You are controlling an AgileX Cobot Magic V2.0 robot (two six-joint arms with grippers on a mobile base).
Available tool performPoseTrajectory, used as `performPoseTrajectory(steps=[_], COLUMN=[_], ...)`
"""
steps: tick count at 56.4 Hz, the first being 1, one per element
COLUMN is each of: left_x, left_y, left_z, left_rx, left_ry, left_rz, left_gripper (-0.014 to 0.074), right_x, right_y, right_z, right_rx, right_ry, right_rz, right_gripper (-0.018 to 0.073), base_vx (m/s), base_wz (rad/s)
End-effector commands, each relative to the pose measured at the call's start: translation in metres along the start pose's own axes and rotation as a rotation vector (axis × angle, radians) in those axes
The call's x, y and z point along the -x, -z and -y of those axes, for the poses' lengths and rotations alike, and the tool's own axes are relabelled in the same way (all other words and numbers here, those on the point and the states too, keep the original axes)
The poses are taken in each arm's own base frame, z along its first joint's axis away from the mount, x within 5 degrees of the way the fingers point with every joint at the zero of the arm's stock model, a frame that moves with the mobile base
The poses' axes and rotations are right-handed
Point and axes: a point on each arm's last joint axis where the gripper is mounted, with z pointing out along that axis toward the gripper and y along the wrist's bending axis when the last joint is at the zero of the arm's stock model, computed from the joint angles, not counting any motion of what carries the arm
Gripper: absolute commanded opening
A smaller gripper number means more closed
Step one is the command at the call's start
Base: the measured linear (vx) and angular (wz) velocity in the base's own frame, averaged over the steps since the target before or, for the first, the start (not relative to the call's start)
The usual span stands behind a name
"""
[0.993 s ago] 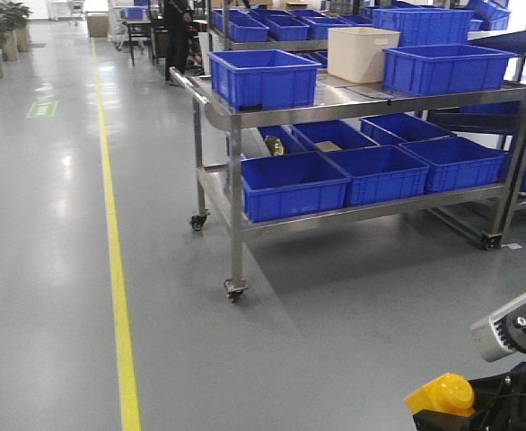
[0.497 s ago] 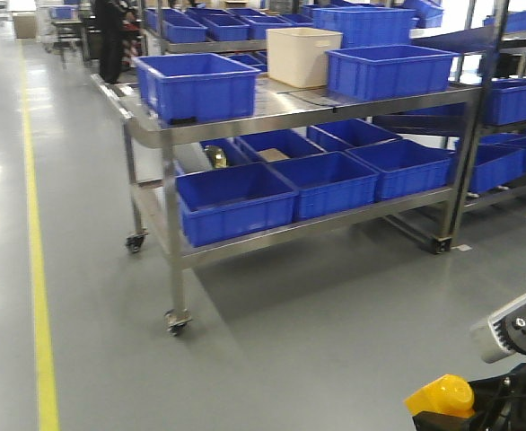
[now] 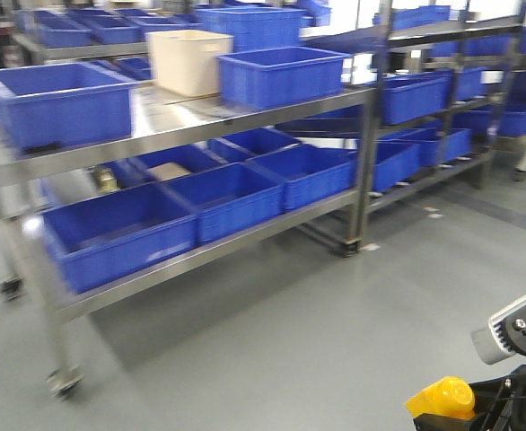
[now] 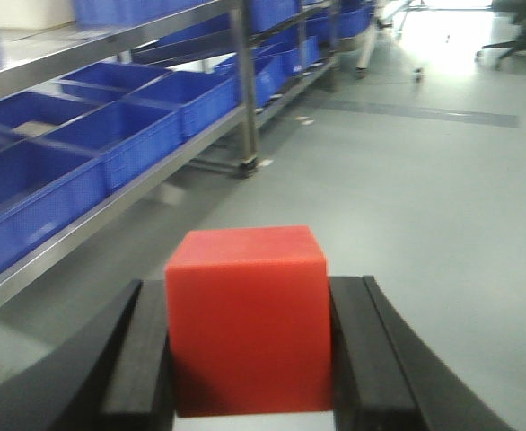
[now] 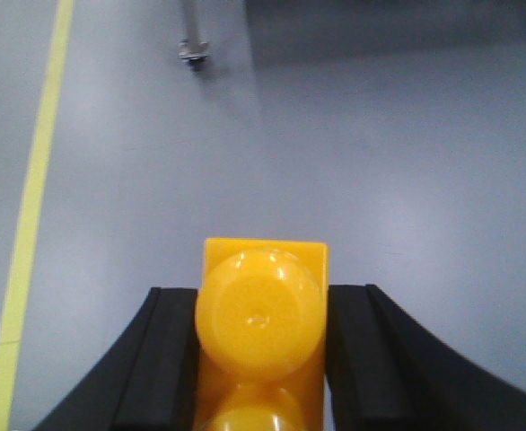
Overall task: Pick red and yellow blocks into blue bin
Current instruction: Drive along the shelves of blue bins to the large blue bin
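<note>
My left gripper (image 4: pixel 249 301) is shut on the red cube (image 4: pixel 245 332); both black fingers press its sides, above the grey floor. My right gripper (image 5: pixel 261 310) is shut on the yellow studded brick (image 5: pixel 261 337), studs facing the camera. In the front view the brick (image 3: pixel 442 398) shows at the bottom right, in front of the right arm's grey link (image 3: pixel 514 328). Several blue bins stand on a steel rack; two are on its top shelf, one at the left (image 3: pixel 56 108) and one at the middle (image 3: pixel 281 76). I cannot tell which is the task's bin.
A beige tub (image 3: pixel 187 61) stands between the two top-shelf bins. The steel rack (image 3: pixel 200 121) on castors holds more blue crates (image 3: pixel 119 233) on its lower shelf. Further racks (image 3: pixel 442 90) run to the right. A yellow floor line (image 5: pixel 34 189) shows in the right wrist view.
The front view has swung right and closer to the rack: the rack slid left in frame and the aisle with the yellow line left the view. Both blocks stay gripped.
</note>
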Motion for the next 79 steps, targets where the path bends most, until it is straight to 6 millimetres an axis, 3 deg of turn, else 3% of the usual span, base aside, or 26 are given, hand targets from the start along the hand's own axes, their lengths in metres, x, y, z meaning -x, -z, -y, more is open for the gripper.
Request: performPoseTrajectory(steps=[1,79], left_x=[0.0145,0.0145], left_y=[0.0004,0.0004], left_z=[-0.0012,-0.0012], left_rx=[0.005,0.005], left_ry=[0.011,0.011], left_rz=[0.091,0.091], left_gripper=[0.0286,0.0286], right_x=[0.0127,0.0126], right_y=[0.0080,0.0080], right_z=[0.0014,0.0004], right_rx=[-0.025,-0.015], right_ry=[0.009,-0.003], right_rz=[0.087,0.086], right_gripper=[0.0256,0.0256], base_vx=[0.43,0.45], base_wz=[-0.51,-0.26])
